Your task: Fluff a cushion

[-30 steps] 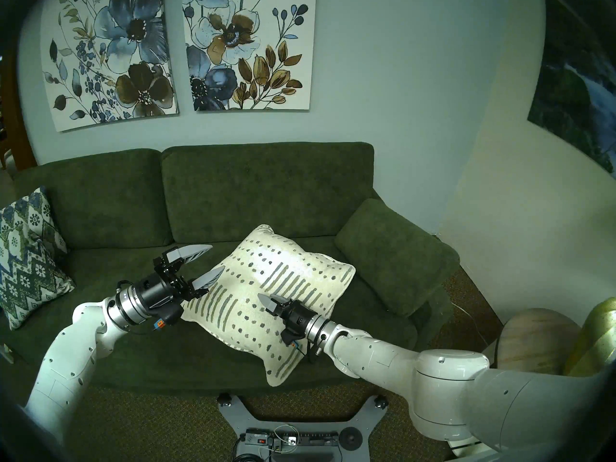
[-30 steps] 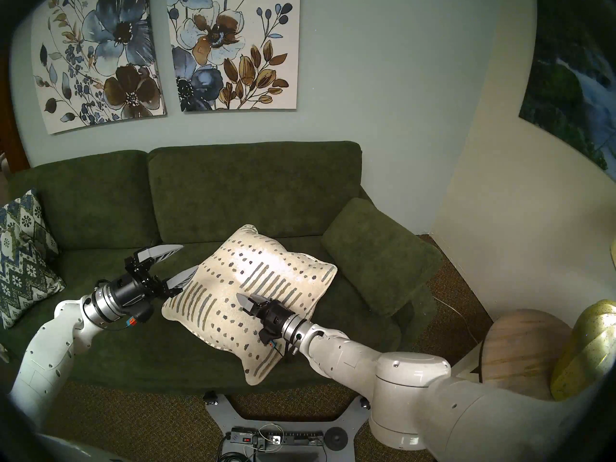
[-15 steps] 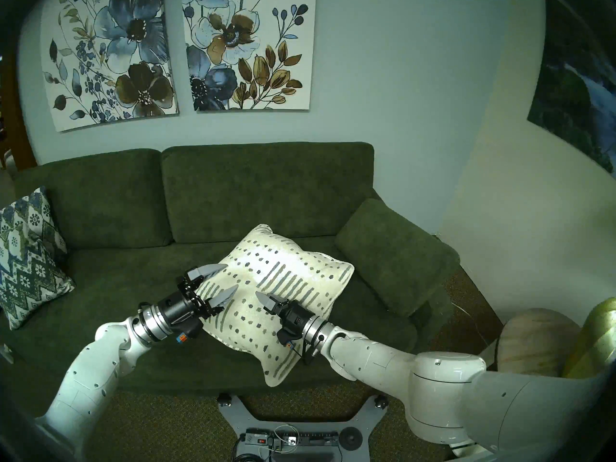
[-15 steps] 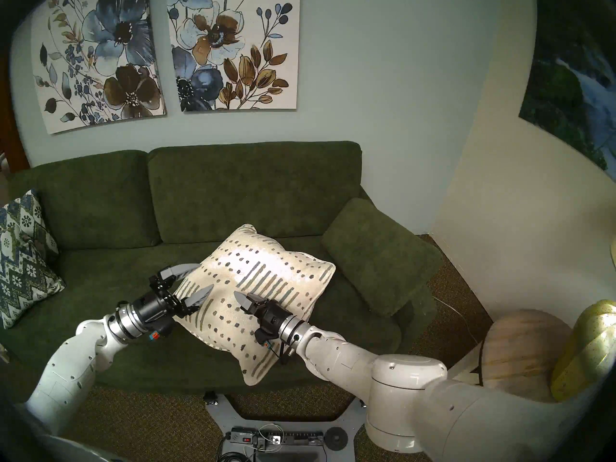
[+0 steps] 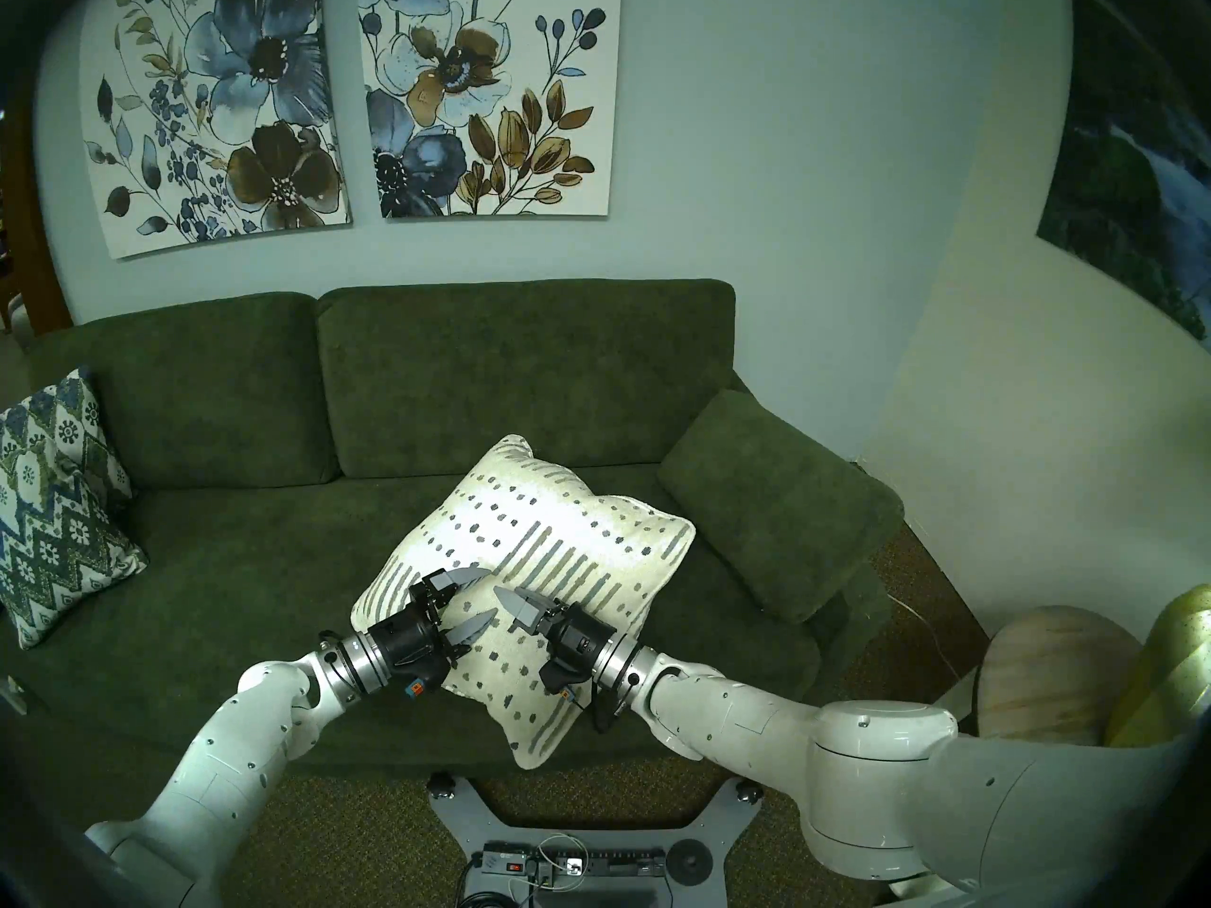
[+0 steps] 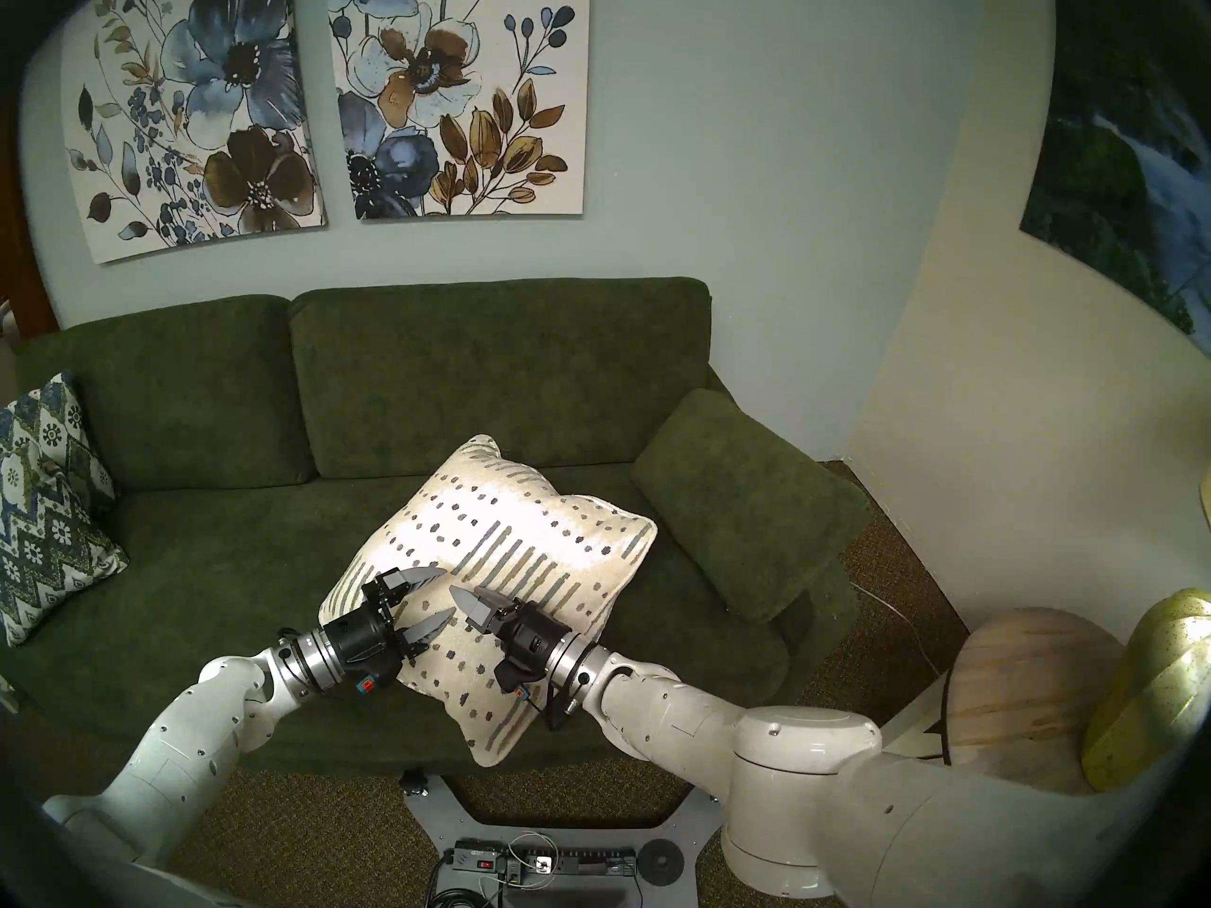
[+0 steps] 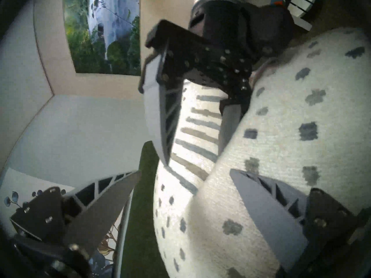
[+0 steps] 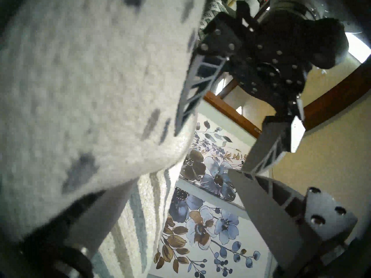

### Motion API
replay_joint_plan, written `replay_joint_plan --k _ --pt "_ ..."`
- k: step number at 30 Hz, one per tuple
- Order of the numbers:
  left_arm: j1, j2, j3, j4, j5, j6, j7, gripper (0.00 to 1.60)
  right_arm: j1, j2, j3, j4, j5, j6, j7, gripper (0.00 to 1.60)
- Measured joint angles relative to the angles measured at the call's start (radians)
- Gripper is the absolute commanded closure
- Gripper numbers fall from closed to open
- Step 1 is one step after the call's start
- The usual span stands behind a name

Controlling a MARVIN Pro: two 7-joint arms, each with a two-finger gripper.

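Cushion front half hidden behind left tool, right tool, both w/ jaws apart.

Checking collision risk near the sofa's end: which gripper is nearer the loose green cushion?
Right. The right gripper sits over the cream pillow, on the green cushion's side; the left gripper is farther left.

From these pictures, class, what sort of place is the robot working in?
Most likely a home living room: a dark green sofa bearing a cream dotted cushion, and floral canvas prints on the wall.
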Motion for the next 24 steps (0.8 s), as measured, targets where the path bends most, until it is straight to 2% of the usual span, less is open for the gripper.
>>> replay_joint_plan --k 10,18,24 --pt "-0.084 -0.041 -0.001 0.133 0.023 0.004 -0.043 0.0 -0.022 0.017 -0.011 -0.01 -0.001 -0.01 -0.052 0.0" --pt "-0.131 -0.085 0.002 0.233 0.029 0.003 -0.047 0.0 -0.04 0.039 -0.023 -0.017 -0.005 -0.02 -0.089 0.0" --pt "-0.16 -0.123 0.006 0.294 0.031 0.012 -0.038 0.0 -0.026 0.061 -0.024 -0.019 -0.012 -0.023 -0.115 0.0"
